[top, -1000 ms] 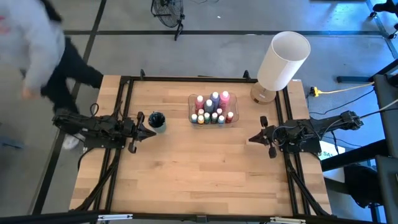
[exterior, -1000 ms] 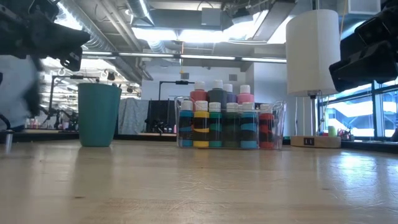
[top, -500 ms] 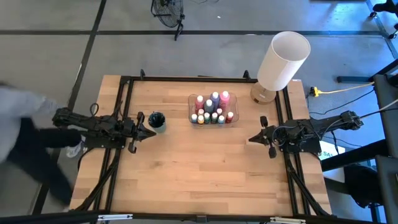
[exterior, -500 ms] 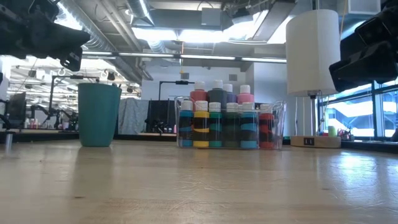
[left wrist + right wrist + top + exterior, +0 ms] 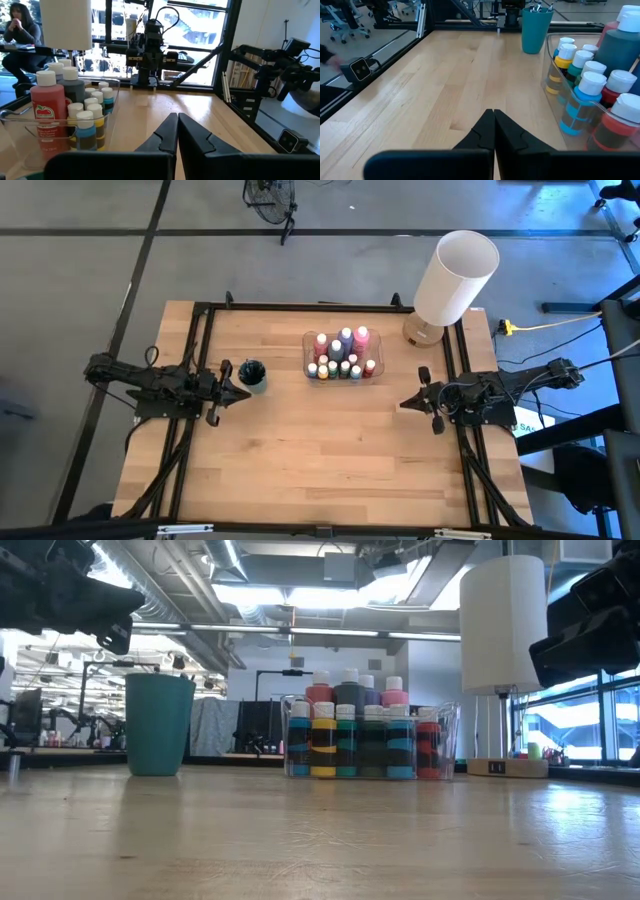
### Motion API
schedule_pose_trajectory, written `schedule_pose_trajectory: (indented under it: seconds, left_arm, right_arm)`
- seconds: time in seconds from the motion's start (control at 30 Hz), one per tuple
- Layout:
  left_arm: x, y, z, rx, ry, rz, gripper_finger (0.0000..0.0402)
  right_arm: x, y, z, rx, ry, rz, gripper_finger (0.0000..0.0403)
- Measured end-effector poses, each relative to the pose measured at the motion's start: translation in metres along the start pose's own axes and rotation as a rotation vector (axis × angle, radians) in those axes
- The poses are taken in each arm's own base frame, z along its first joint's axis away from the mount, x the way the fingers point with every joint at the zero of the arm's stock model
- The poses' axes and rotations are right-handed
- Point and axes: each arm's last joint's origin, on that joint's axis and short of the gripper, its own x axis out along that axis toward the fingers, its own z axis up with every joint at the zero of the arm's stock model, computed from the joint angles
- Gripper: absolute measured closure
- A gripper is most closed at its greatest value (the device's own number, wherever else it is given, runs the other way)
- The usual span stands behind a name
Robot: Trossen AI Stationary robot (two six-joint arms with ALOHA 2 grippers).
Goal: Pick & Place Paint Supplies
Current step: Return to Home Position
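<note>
Overhead, a wooden table [image 5: 320, 460] fills the middle of the frame. Slightly above centre stands a clear bin [image 5: 450, 738] packed with paint bottles [image 5: 340, 355]: taller pink, purple and grey ones in the rear row, small white-capped ones in front. To the left of the bin, apart from it, stands a green cup [image 5: 252, 375]. The right wrist view shows pale tips poking above the cup's rim, probably paintbrushes [image 5: 537, 7], though they are too small to be sure. A large white lamp [image 5: 455, 277] stands at the table's upper right corner.

The left gripper [image 5: 243, 391] hovers at the left edge, just below the cup, with its fingers pressed together and holding nothing. The right gripper [image 5: 403, 404] hovers at the right edge, below and right of the bin, likewise closed and empty.
</note>
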Motion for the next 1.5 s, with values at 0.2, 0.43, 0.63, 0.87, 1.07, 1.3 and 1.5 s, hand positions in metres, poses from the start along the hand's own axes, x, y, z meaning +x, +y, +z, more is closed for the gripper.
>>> schedule_pose_trajectory:
  seconds: [0.2,0.43,0.63,0.87,1.07,1.3,1.5]
  left_arm:
    - [0.0,0.0,0.0,0.0,0.0,0.0,0.0391]
    - [0.0,0.0,0.0,0.0,0.0,0.0,0.0395]
    - [0.0,0.0,0.0,0.0,0.0,0.0,0.0393]
    - [0.0,0.0,0.0,0.0,0.0,0.0,0.0389]
    - [0.0,0.0,0.0,0.0,-0.001,0.0,0.0392]
    - [0.0,0.0,0.0,0.0,-0.001,0.001,0.0391]
    - [0.0,0.0,0.0,-0.001,-0.004,0.001,0.039]
  right_arm:
    - [0.0,0.0,0.0,0.0,0.0,0.0,0.0402]
    - [0.0,0.0,0.0,0.0,0.0,0.0,0.0402]
    - [-0.001,0.0,0.001,0.002,-0.009,0.005,0.0402]
    - [-0.007,0.0,0.009,0.022,-0.123,0.012,0.0402]
    - [-0.014,0.0,0.019,0.019,-0.264,0.024,0.0402]
    - [-0.011,0.002,0.018,-0.075,-0.414,0.074,0.0402]
    - [-0.01,0.006,0.015,-0.212,-0.393,0.192,0.0402]
